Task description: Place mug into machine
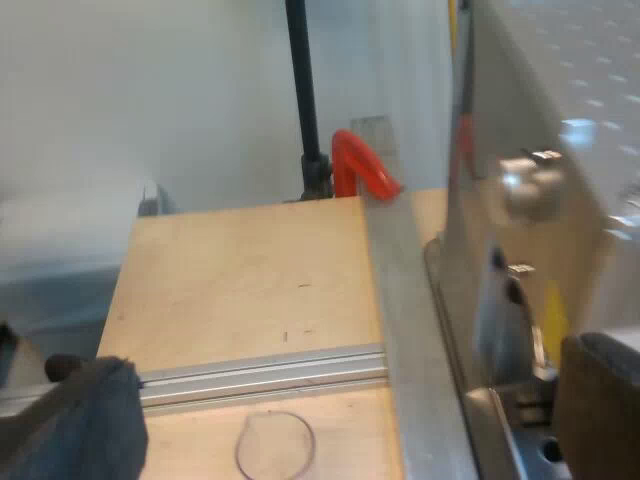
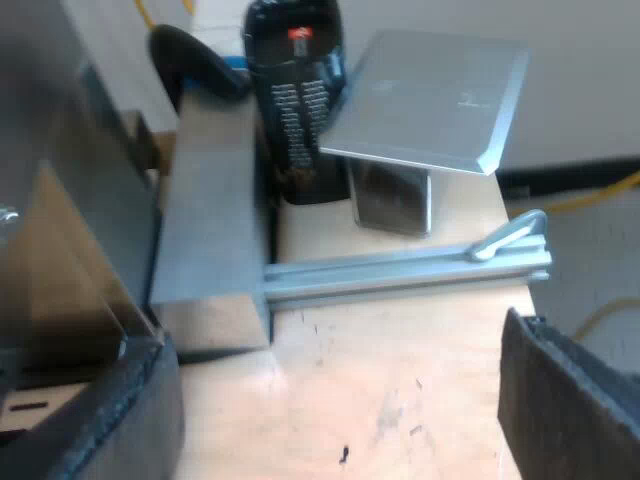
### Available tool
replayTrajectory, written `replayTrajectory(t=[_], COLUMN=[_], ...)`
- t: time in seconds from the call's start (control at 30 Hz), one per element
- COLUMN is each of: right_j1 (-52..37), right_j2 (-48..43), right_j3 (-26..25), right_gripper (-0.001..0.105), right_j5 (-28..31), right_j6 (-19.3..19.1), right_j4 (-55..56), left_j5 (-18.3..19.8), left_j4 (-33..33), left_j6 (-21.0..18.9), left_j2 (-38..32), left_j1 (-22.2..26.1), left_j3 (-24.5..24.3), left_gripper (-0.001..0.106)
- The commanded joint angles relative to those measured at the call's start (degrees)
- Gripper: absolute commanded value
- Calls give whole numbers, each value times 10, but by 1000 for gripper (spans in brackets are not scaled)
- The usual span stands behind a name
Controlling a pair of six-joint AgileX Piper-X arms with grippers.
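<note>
The left gripper [image 1: 345, 410] is spread wide with nothing between its fingers. The right gripper [image 2: 330, 400] is likewise released and empty. With no mug in either grasp, the placing looks not yet begun, and where the mug stands cannot be told. The espresso machine [image 1: 560, 90] rises just beside one finger of the left gripper. Between those fingers lie the table [image 1: 230, 290], an aluminium rail [image 1: 260, 372] and a faint round outline [image 1: 275, 445]. A red clamp handle [image 1: 360, 165] stands well beyond them. Beyond the right gripper's fingers, a raised metal plate [image 2: 430, 95] and a black device [image 2: 295, 100] could crowd a reach.
</note>
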Motion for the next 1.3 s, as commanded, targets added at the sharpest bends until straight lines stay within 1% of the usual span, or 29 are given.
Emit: replayTrajectory(t=[0.03,0.07,0.17,0.33,0.37,0.43,0.53,0.57,0.6,0.73,0.83,0.9,0.97,1.2,1.27,1.3], right_j1=[-3,-3,-3,-3,-3,-3,-3,-3,-3,-1,-1,-1,-1,-1,-1,-1], right_j2=[-66,-88,-142,-222,-265,-292,-337,-346,-358,-353,-355,-355,-355,-355,-354,-354], right_j3=[17,24,42,72,87,98,112,116,120,123,128,132,137,168,177,185], right_gripper=[67,67,67,67,67,67,67,67,67,67,67,67,67,67,67,67], right_j5=[-7,-7,1,1,4,6,8,8,8,5,0,-1,-4,-14,-22,-24], right_j6=[-11,-11,-11,-11,-9,-6,-6,-6,-6,-6,-1,-1,-1,-1,-1,-1], right_j4=[12,18,25,25,25,25,25,25,25,31,33,35,33,34,34,34], left_j5=[-17,-27,-27,-27,-27,-27,-26,-26,-26,-26,-26,-26,-26,-22,-20,-18], left_j4=[21,42,60,82,82,82,93,97,115,161,191,193,184,106,102,102], left_j6=[5,4,4,4,4,4,4,4,4,4,6,7,4,-2,-4,-13], left_j2=[-40,-84,-126,-234,-260,-289,-347,-354,-376,-432,-436,-436,-436,-436,-436,-436], left_j1=[-17,-20,-21,-21,-21,-21,-21,-21,-21,-21,-21,-19,-19,-19,-19,-19], left_j3=[9,34,58,120,134,151,170,172,176,177,174,179,186,234,248,255], left_gripper=[84,84,84,84,84,84,84,84,84,84,84,84,84,84,84,84])
